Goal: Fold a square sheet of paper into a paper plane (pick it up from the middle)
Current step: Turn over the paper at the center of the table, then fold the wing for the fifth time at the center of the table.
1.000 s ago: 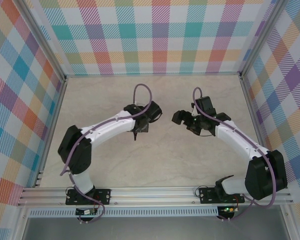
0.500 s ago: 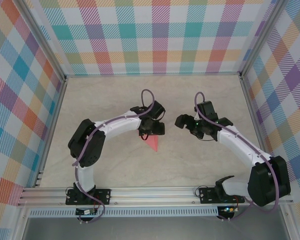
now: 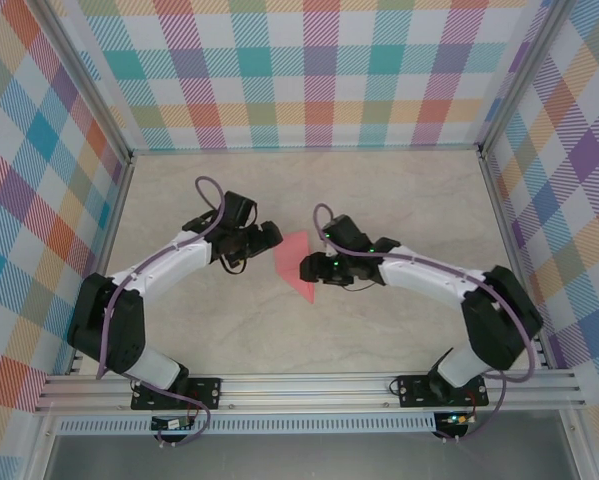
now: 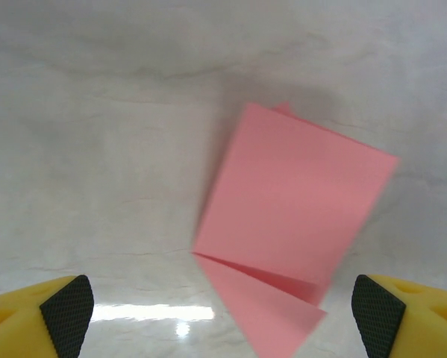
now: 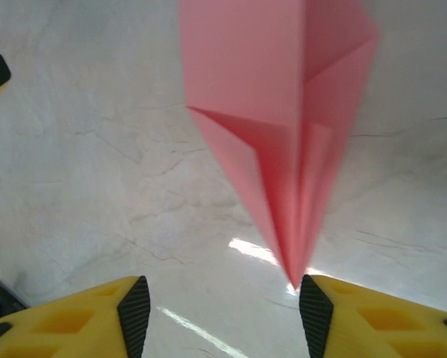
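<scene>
Since half a second ago, the left arm has swung off to the left, uncovering the paper plane, and the right arm has come in from the right. The plane lies on the table between the two claws. The left gripper stands wide open just beside the plane's blunt end. The right gripper is about half open, with the pointed tip close to one pad. We judge a regrasp is at hand: we should straddle the central ridge squarely, close slowly, and keep the flaps from springing open or the paper from sliding.
</scene>
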Robot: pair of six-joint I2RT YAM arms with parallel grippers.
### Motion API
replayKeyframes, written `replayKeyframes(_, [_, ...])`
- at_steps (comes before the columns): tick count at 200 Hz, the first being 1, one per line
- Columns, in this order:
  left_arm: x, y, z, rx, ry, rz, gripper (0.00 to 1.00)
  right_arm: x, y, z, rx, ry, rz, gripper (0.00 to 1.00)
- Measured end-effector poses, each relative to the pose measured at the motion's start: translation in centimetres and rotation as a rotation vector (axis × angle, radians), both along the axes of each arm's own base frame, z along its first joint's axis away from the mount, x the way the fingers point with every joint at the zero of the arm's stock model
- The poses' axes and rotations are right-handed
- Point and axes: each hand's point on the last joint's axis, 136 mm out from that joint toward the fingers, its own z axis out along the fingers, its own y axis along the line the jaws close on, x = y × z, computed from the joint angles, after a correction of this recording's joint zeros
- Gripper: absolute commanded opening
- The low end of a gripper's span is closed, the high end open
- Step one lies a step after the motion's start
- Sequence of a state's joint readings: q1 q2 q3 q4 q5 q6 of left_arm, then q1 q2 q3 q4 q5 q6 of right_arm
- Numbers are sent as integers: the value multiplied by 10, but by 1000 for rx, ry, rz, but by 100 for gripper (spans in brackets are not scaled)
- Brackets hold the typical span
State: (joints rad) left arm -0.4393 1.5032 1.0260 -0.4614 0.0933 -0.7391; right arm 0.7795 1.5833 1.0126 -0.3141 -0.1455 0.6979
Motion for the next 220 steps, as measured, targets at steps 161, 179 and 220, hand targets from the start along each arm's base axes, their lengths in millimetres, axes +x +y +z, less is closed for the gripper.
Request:
replayKeyframes(161, [-19,10,-25,-97,77,75,88,36,17,-75,-230,-31,150,46])
replayKeyframes(179, [-21,6,-26,-125,85,61,88,31,15,-76,-199,-78,246,46])
replayKeyframes(220, [-24,-4,-27,-184,96,36,90,-3,-1,-71,-161,-124,453,47])
